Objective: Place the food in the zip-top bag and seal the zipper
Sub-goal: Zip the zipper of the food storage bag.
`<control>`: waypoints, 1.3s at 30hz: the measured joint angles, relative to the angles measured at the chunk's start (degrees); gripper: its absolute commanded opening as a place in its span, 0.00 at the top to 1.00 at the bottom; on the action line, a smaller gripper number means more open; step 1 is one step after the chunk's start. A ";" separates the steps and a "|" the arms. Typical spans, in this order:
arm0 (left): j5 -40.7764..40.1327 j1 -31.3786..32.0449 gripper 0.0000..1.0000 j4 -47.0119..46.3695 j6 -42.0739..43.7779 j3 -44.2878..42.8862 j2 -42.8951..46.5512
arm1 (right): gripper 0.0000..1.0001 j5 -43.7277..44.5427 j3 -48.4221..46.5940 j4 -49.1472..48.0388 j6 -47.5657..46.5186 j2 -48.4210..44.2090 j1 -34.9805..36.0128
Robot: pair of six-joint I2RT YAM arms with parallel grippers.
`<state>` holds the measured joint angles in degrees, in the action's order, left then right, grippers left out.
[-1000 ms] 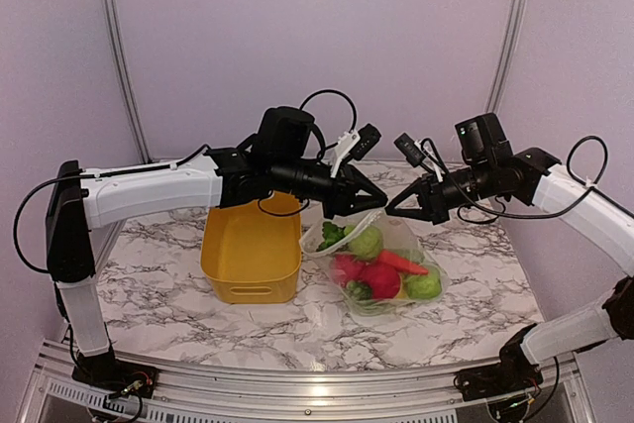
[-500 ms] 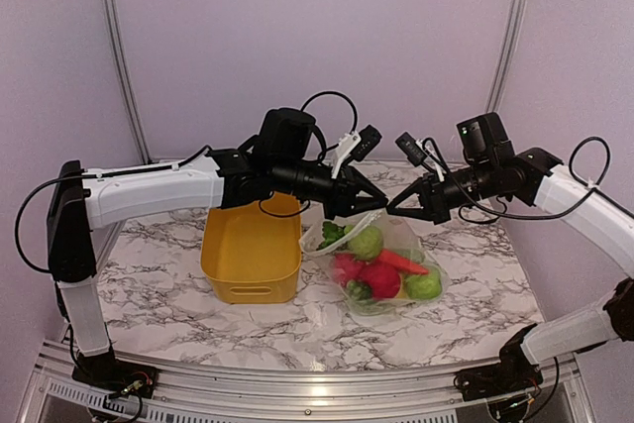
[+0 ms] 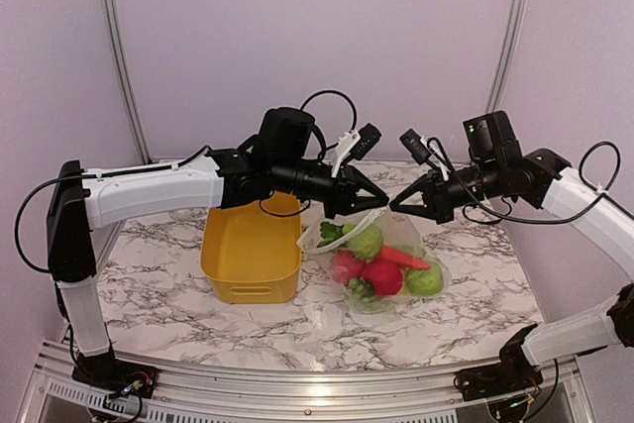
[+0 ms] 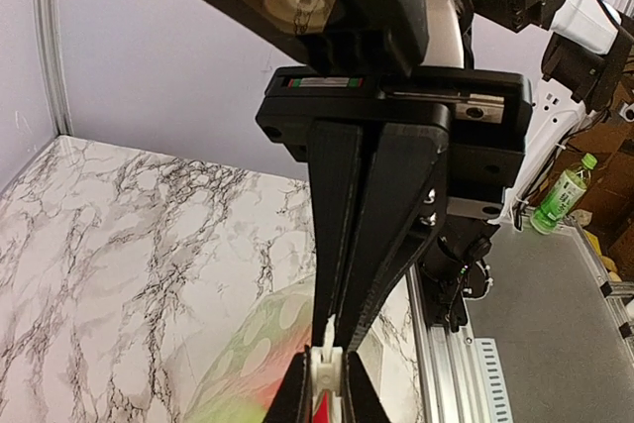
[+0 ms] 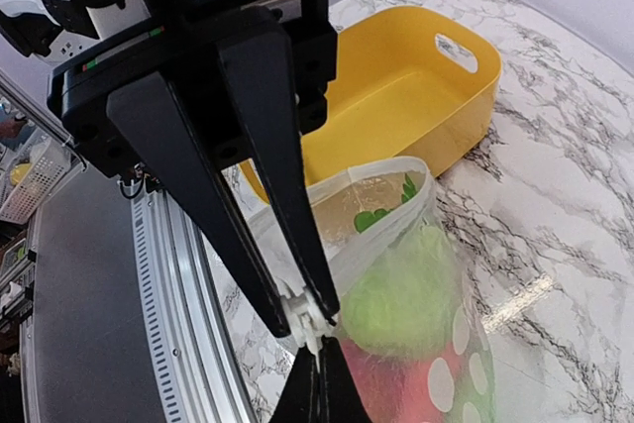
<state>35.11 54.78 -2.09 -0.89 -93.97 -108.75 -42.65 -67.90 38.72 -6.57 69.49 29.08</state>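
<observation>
1. As the two arms reach in from either side, their tips meet in the air above the zip-top bag (image 3: 404, 237), at the lifted end of its mouth.
2. The left gripper (image 3: 379, 202) has its fingers drawn together, clamped on the zipper (image 5: 386, 165), the thin strip along the bag's rim. A white bit shows between the tips.
3. The right gripper (image 3: 395, 207) has its fingers pressed tight together, nose to nose with the left one at that same spot. Whether it really has the strip pinched, I cannot tell.
4. The bag rests on the worktop (image 3: 158, 274), right of the middle and about halfway between the near and far edges. Its mouth gapes.
5. The food (image 3: 381, 279) lies inside the bag: a green cabbage (image 3: 366, 242) by the mouth, a carrot (image 3: 401, 260), red pieces, and more green low on the right.
6. A yellow bin (image 3: 214, 240) stands just beside the bag's left side.
</observation>
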 measured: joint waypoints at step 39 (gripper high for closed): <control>-4.24 -1.62 0.89 5.27 5.03 12.55 5.42 | 1.00 13.53 1.40 -0.31 2.29 -3.39 -7.45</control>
<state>30.87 53.17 3.18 4.14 -81.43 -103.33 -29.12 -66.50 38.41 -4.27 66.11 21.63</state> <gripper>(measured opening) 0.113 0.002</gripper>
